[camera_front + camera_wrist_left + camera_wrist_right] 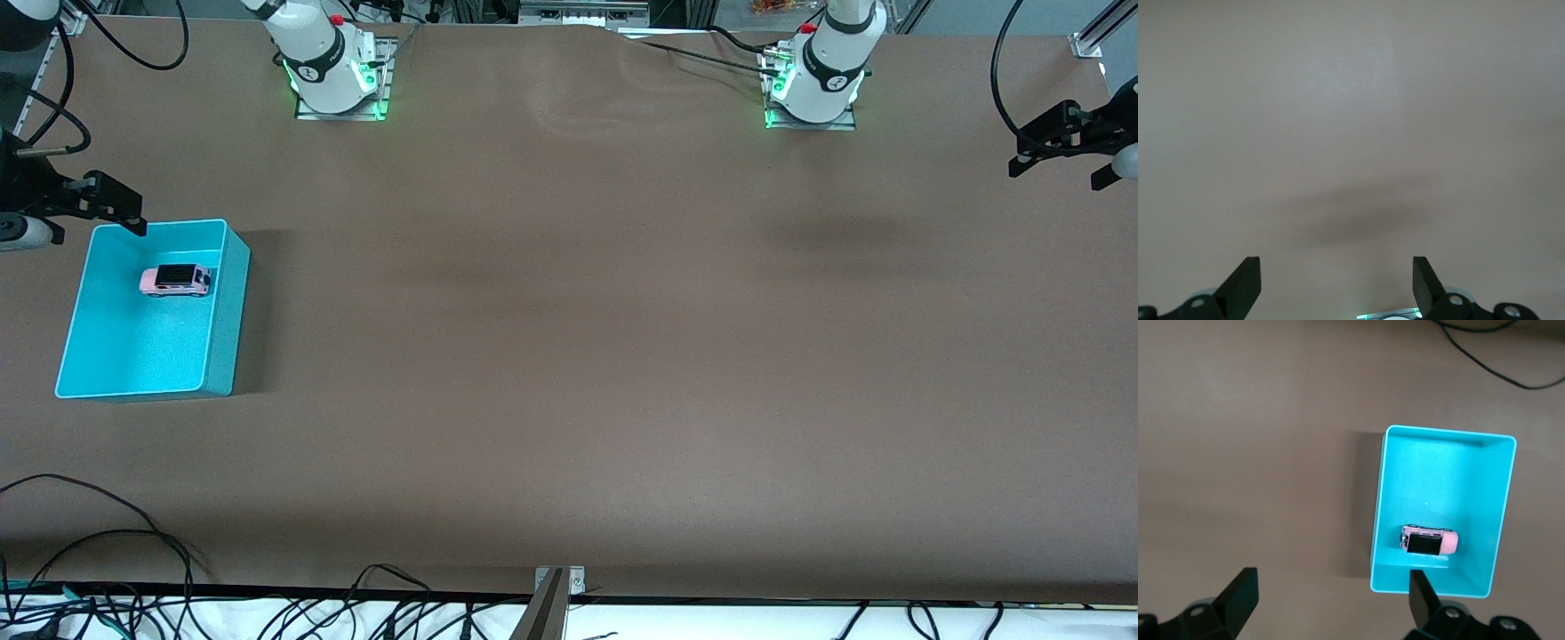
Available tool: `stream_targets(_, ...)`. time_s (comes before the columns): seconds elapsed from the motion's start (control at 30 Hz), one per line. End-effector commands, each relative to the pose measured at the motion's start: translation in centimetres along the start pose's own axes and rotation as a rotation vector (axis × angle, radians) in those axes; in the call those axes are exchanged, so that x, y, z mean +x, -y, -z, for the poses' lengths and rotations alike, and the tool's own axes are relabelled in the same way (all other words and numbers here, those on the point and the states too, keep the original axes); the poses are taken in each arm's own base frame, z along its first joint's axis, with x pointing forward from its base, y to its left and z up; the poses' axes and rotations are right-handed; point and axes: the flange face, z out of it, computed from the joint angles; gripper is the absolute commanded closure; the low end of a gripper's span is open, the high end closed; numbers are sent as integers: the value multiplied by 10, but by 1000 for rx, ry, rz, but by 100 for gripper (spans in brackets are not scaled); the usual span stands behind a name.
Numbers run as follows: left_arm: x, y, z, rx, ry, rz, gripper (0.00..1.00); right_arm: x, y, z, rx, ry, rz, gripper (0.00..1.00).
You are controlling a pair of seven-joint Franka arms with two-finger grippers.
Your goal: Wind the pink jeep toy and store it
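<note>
The pink jeep toy (175,280) rests on its wheels inside the turquoise bin (227,311), at the left of the front view, in the half of the bin farther from the front camera. It is the only thing in the bin. The right gripper (1331,600) hangs over the table beside the bin, jaws spread and empty. The left gripper (1337,283) hangs high over bare brown table (569,356) at the front view's right edge, jaws likewise spread.

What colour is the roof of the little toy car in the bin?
Black, on a pink toy car lying in the turquoise bin. The right wrist view shows it best.
</note>
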Motion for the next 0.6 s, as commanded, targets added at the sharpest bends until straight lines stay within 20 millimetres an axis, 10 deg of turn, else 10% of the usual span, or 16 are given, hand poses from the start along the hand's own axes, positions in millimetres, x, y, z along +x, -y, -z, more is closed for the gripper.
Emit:
stream_targets(0.0, 3, 0, 6, 22, 9, -8, 0, 2, 2, 18, -5, 31, -63, 0)
stream_targets(0.57, 2, 0, 6, 21, 8, -7, 0, 1, -13, 17, 13, 120, -86, 0)
